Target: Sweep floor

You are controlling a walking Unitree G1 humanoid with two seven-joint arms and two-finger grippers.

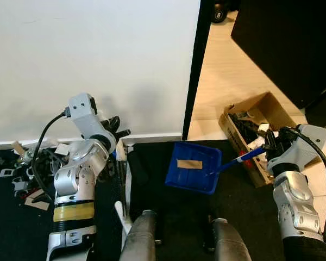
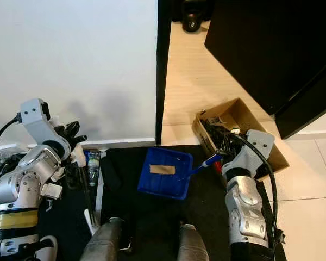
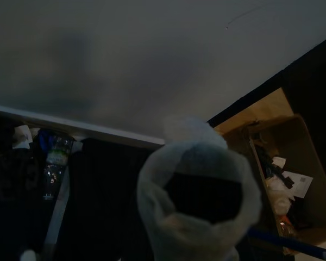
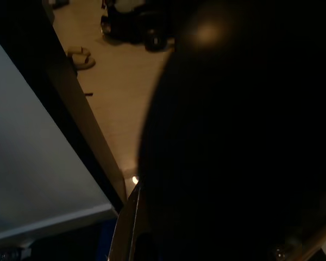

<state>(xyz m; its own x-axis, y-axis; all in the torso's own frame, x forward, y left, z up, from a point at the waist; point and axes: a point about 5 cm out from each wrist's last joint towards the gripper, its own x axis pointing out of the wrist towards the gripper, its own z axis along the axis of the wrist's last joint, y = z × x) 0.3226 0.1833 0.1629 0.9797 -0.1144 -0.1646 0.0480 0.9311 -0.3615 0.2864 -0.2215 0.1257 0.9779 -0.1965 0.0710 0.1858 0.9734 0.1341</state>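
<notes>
We think the blue dustpan [image 1: 194, 166] is light and stiff, made of hard plastic; it should lift with little push, but it could tip and spill if we tilt it; the best place to hold it is the long thin handle [image 1: 236, 161], close to the end, and our right gripper [image 1: 267, 148] has its fingers closed on that handle there. The pan is a flat blue tray with low walls and one open side; a small strip of brown cardboard [image 1: 189, 163] lies flat inside it, and this scrap looks very light, so it could slide out if the pan leans. The pan rests on the dark mat [image 1: 174, 206] in front of our legs, just below the white wall [image 1: 92, 65] and beside the black door frame [image 1: 198, 70]; an open cardboard box [image 2: 236, 117] full of odds and ends stands on the pale wood floor [image 2: 190, 92], just beside our right gripper. Our left gripper [image 1: 115, 126] is up near the wall, over a pile of small litter [image 1: 22, 174]; it seems to hold a white brush handle [image 1: 121, 179], but the view is dark and we cannot tell if its fingers are closed.
</notes>
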